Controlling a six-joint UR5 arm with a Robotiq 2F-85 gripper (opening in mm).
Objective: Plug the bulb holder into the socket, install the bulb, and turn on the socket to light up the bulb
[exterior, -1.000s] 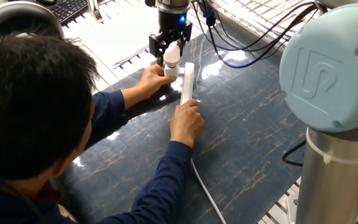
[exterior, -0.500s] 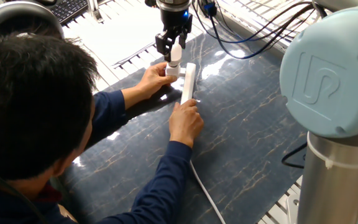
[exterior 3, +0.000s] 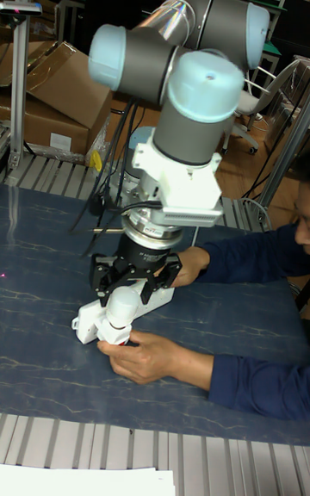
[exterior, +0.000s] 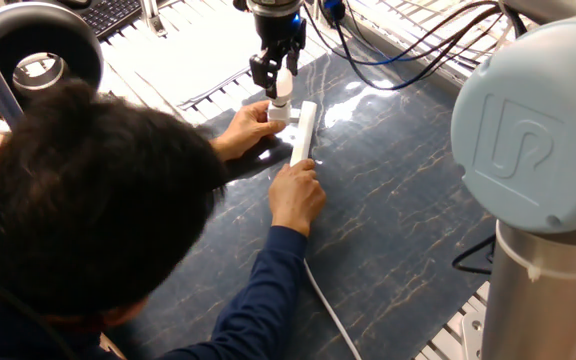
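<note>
The blue marbled table (exterior: 418,200) carries the socket (exterior: 302,133), a long white strip lying near its far side. A person holds it with one hand (exterior: 298,195) and steadies the bulb holder (exterior: 277,115) on it with the other hand (exterior: 248,128). Above, the gripper (exterior: 281,80) is closed around the bulb (exterior 3: 123,305), which stands upright on the holder.

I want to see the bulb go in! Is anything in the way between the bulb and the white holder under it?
Nothing visible blocks it. The gripper holds the bulb in the bulb holder on the socket. A person's hand steadies the holder from the side, not above it. The bulb already sits in the holder.
</note>
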